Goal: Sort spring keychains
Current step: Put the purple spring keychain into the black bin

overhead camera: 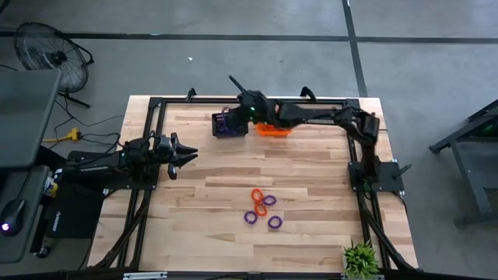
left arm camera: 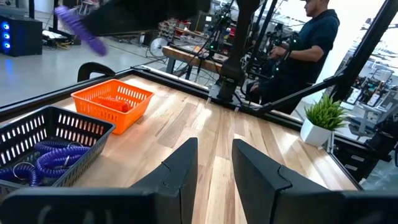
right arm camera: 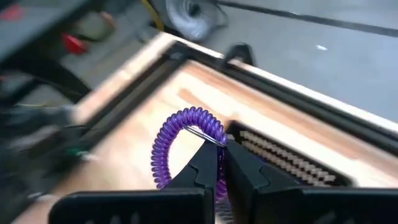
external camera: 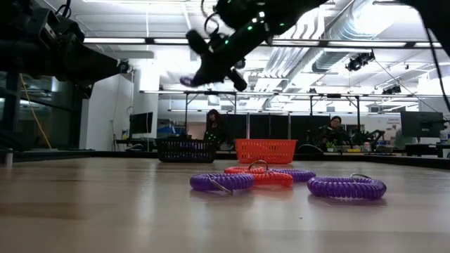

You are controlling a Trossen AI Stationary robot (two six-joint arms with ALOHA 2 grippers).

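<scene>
Several spring keychains lie flat in a cluster on the table's near middle: purple ones (overhead camera: 250, 218) (overhead camera: 275, 222) (overhead camera: 269, 200) and orange ones (overhead camera: 259, 202), also seen in the low view (external camera: 222, 181) (external camera: 346, 186). My right gripper (overhead camera: 231, 117) reaches over the black basket (overhead camera: 229, 126) and is shut on a purple keychain (right arm camera: 180, 140). The black basket (left arm camera: 37, 155) holds more purple keychains; the orange basket (left arm camera: 112, 102) holds orange ones. My left gripper (left arm camera: 214, 165) waits open at the table's left (overhead camera: 180, 155). My right gripper pinches the purple keychain between its two fingertips on a short stretch of the coil by its metal ring (right arm camera: 210, 137). The loop stands out ahead of the fingers, lifted clear in the air above the black basket (external camera: 188, 81). The arm reaches from the table's right, slanting down.
The orange basket (overhead camera: 274, 129) stands right beside the black one at the far edge. A small potted plant (overhead camera: 359, 258) sits at the near right corner. People (left arm camera: 311, 50) are in the room beyond the table. Bare wood lies between the baskets and the keychain cluster.
</scene>
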